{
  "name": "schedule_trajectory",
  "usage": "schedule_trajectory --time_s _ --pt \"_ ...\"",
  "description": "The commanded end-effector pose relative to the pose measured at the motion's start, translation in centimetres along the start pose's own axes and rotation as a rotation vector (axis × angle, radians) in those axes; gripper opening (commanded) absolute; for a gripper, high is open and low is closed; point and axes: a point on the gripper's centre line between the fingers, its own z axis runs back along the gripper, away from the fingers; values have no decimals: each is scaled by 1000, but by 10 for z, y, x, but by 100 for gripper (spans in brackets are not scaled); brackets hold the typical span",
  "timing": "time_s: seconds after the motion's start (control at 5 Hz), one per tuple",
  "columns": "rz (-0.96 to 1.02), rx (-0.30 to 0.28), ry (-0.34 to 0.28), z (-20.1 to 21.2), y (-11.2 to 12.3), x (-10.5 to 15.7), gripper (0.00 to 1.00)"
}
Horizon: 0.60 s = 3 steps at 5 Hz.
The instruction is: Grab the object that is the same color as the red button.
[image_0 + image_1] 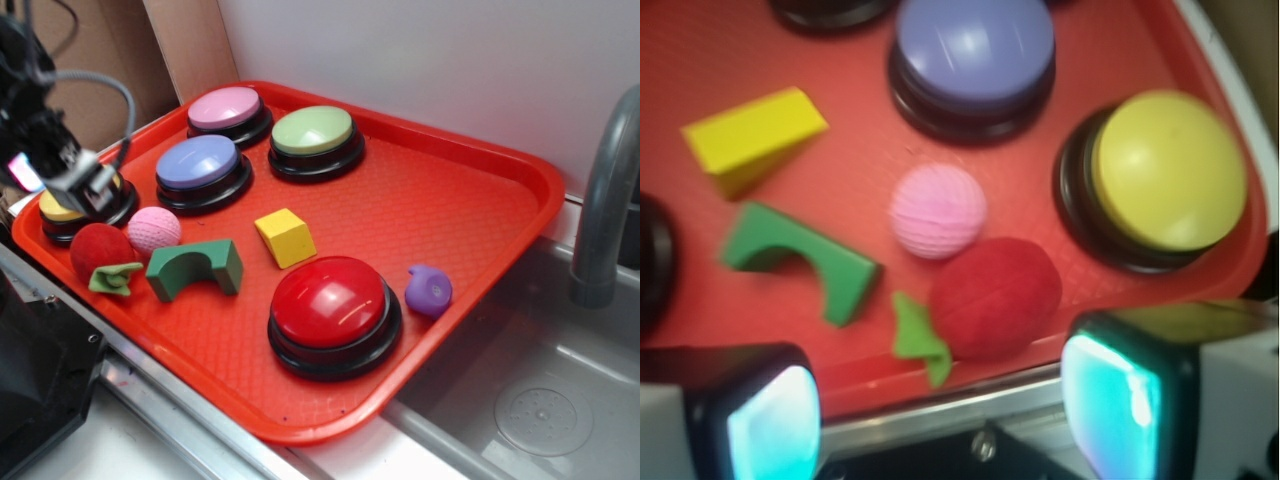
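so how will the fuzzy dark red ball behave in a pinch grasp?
The dark red ball looks fuzzy and soft, so it will probably squash a little and grip well. Being round, it may roll if nudged, though the pink ball and light-green piece touching it might check that.

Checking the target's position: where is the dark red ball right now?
In the exterior view, the dark red ball sits at the tray's left corner, beside the pink ball.

We count five domed push buttons: the large glossy red button [330, 302], one yellow [62, 208], one blue [197, 163], one pink [225, 108], one green [312, 131]. We count two balls: one dark red fuzzy ball [98, 249], one pink dimpled ball [154, 229].
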Motion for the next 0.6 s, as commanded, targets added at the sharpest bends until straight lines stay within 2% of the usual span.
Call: schedule_trajectory --time_s 0.0,0.2,0.4 --pt "-57 59 22 -47 29 -1 100" --pt "-63 84 41 -60 31 -4 100" --pt "-92 60 39 -65 25 -6 96"
